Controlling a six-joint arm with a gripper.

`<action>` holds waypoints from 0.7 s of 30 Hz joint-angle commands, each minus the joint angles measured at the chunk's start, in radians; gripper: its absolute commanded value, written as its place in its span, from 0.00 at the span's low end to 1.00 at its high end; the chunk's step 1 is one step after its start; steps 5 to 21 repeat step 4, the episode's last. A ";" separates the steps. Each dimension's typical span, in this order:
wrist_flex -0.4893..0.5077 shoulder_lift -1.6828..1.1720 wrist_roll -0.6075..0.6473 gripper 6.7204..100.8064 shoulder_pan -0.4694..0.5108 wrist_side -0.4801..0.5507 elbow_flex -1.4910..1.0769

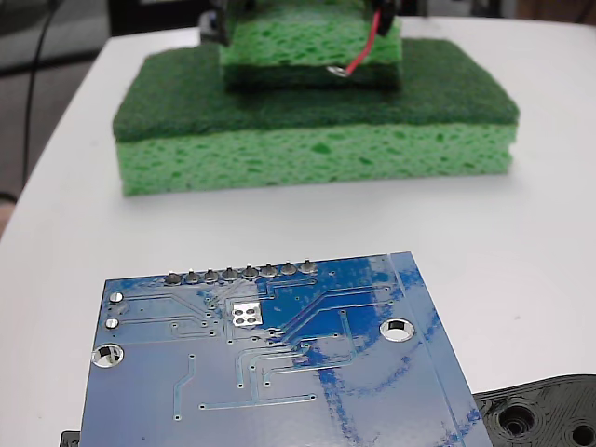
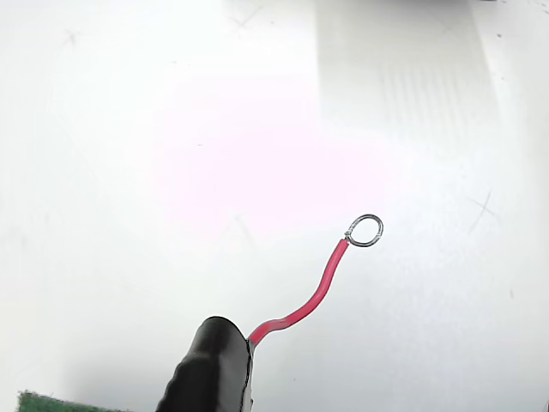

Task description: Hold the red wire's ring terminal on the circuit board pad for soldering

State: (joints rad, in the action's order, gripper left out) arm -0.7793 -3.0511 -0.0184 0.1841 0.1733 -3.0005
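Note:
The blue circuit board lies at the front of the fixed view. Its small square silver pad sits just below a row of grey solder blobs. Far behind it, at the top of that view, my gripper is shut on the red wire. The wire hangs down and to the left, and its ring terminal shows in front of the sponges. In the wrist view the red wire curves out of a black finger up to the ring terminal over bare white table. The board is out of that view.
A large green sponge with a smaller green sponge stacked on it stands at the back of the white table. A black plastic part with holes lies at the board's right front corner. A sponge corner shows at the wrist view's bottom left.

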 commanded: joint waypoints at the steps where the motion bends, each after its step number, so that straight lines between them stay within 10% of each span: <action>1: 0.003 -0.003 0.000 0.99 0.000 -0.006 0.005; 21: 0.003 -0.003 0.000 0.99 0.000 -0.006 0.005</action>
